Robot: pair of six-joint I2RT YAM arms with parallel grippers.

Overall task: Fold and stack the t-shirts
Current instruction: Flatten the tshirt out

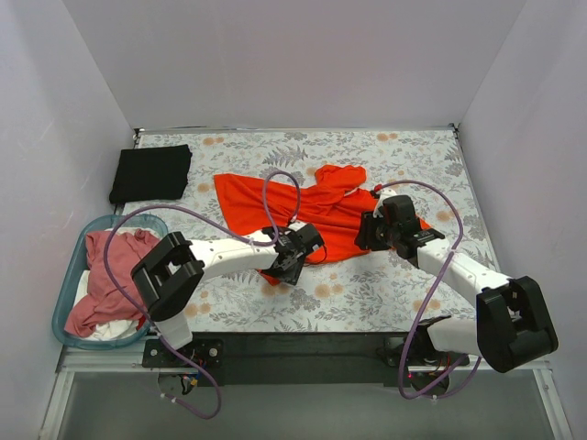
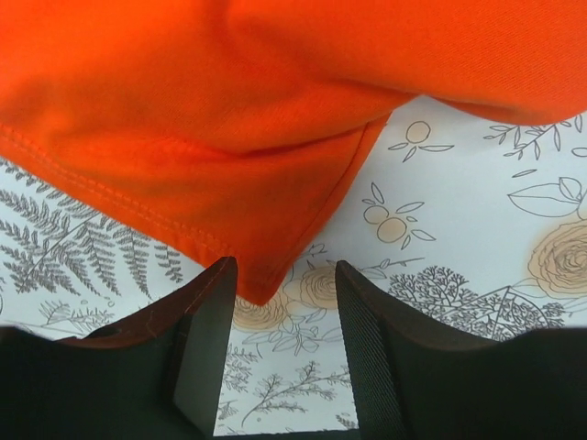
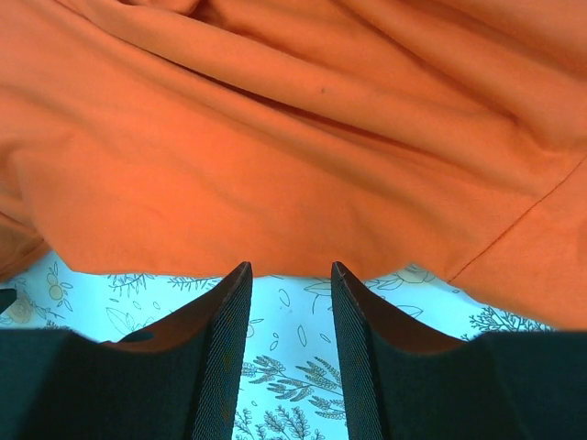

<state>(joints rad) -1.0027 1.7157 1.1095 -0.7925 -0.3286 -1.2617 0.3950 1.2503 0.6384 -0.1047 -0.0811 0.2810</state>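
Note:
The bright orange-red t-shirt (image 1: pixel 307 206) lies crumpled and spread at the table's middle. My left gripper (image 1: pixel 292 258) is at its near hem. In the left wrist view the left gripper (image 2: pixel 282 268) is open, and the shirt's hemmed corner (image 2: pixel 257 289) pokes just between the fingertips, beside the left finger (image 2: pixel 206 348). My right gripper (image 1: pixel 370 231) is at the shirt's right side. Seen from the right wrist, the right gripper (image 3: pixel 290 268) is open with the shirt's edge (image 3: pixel 275 183) at its fingertips and only tablecloth between the jaws. A folded black t-shirt (image 1: pixel 151 172) lies at the back left.
A teal basket (image 1: pixel 66 275) at the left edge holds a dusty pink tee (image 1: pixel 115 270) over a white one (image 1: pixel 115 328). A floral tablecloth (image 1: pixel 367 293) covers the table. White walls stand on three sides. Purple cables (image 1: pixel 280 188) loop over the shirt.

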